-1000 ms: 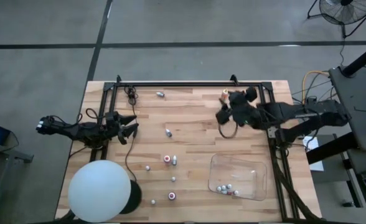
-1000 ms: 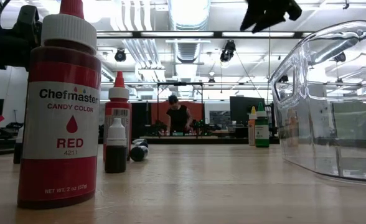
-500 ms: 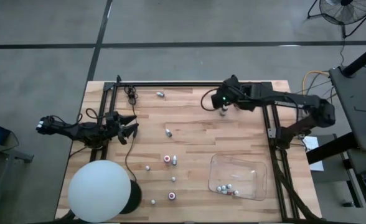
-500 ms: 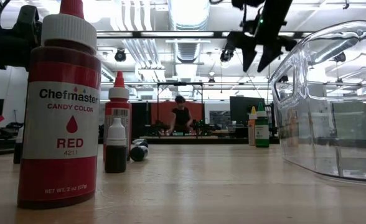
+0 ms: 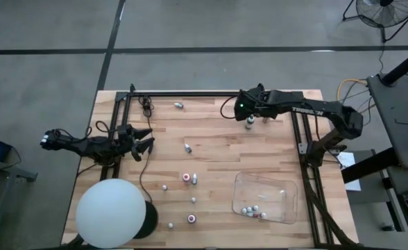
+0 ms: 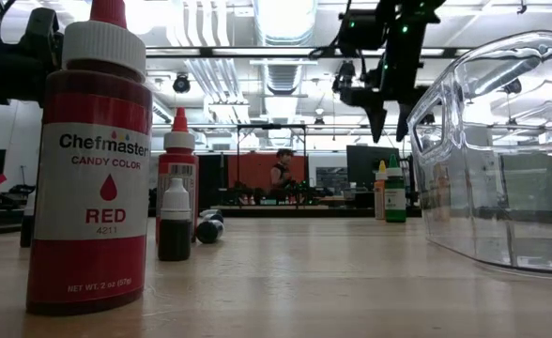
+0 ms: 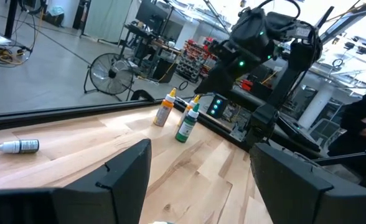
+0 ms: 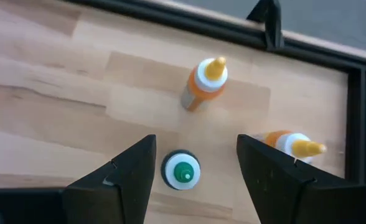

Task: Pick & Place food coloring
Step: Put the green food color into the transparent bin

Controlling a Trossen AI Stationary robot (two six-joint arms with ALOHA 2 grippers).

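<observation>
Butcher-block wood table (image 5: 211, 132) fills your high view, black frame rail (image 5: 190, 94) along the far edge. Big white ball (image 5: 111, 212) sits at the near left corner.

Your right gripper (image 8: 192, 163) hangs above the far right part of the table, fingers apart, holding nothing, touching nothing. Right wrist view looks straight down: green-capped bottle (image 8: 182, 172) stands upright directly below, between the two fingers. Orange bottle (image 8: 203, 84) with a yellow tip stands just beyond it; a second orange bottle (image 8: 292, 145) is beside one finger, partly hidden. Low view shows the right gripper (image 6: 389, 115) well clear above those bottles (image 6: 388, 192).

Your left gripper (image 5: 143, 141) waits at the left edge of the table, fingers spread wide, empty.

Clear plastic tray (image 5: 287, 208) sits near right; a few small bottles (image 5: 252, 210) are clustered at its near edge, colours too small to tell.

More food coloring is scattered on the bare wood: one lying near the far rail (image 5: 179, 105), one mid-table (image 5: 188, 147), a red-capped one (image 5: 186, 177) with a pale one just beside it, several more toward the near edge (image 5: 191, 219).

Low view: large red Chefmaster bottle (image 6: 90, 169) up close, smaller red one (image 6: 179, 169) and a dark little bottle (image 6: 174, 221) behind it.

Room behind: a person (image 6: 282, 174) at a bench, ceiling ducts. Floor fan (image 5: 384, 12) at far right.
</observation>
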